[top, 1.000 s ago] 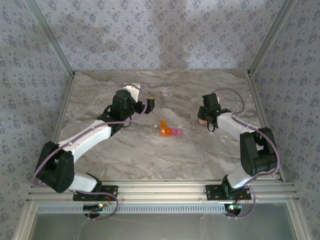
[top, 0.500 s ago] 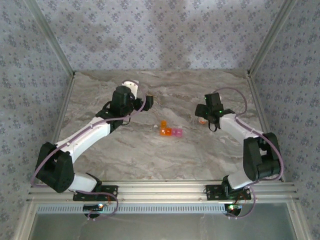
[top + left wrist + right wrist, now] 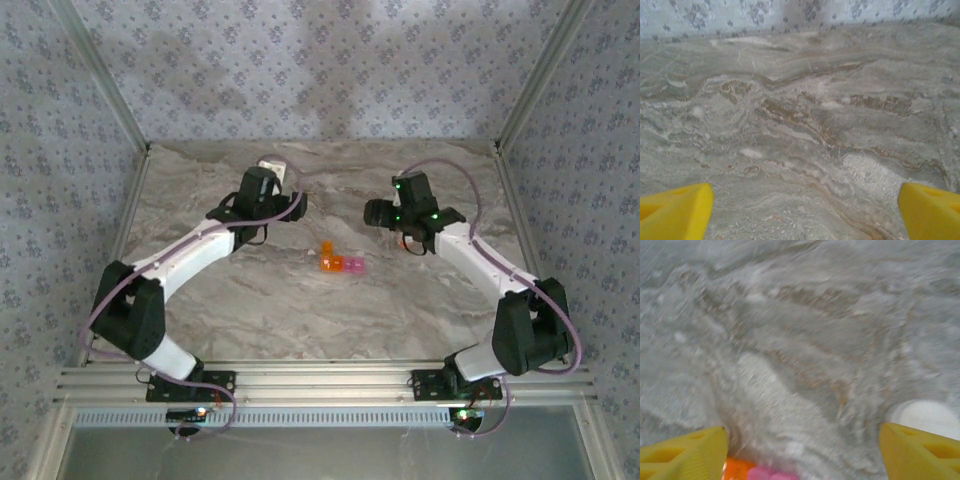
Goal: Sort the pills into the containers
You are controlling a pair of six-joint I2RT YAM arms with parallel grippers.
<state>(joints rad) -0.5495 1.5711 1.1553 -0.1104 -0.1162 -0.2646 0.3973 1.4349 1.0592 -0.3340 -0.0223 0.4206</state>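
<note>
The containers [image 3: 340,263], a short strip of orange and pink translucent boxes, lie in the middle of the marble table [image 3: 300,310]. My left gripper [image 3: 297,206] hovers behind and left of them, and in the left wrist view its yellow fingers [image 3: 675,210] stand wide apart over bare marble; the left gripper [image 3: 805,195] is open. Behind and right of the strip, my right gripper [image 3: 376,212] is open too. In the blurred right wrist view, the right gripper [image 3: 804,432] holds nothing, and the containers [image 3: 757,472] peek in at the bottom edge. I cannot make out any pills.
A white rounded object [image 3: 927,416] sits just behind my right gripper's right-hand finger. Patterned walls with metal posts [image 3: 110,100] enclose the table at the back and both sides. An aluminium rail [image 3: 320,380] runs along the near edge.
The right gripper has swung left and toward the back wall, and its jaws have opened. The left arm has stretched a little farther back, with its gripper staying near the same spot.
</note>
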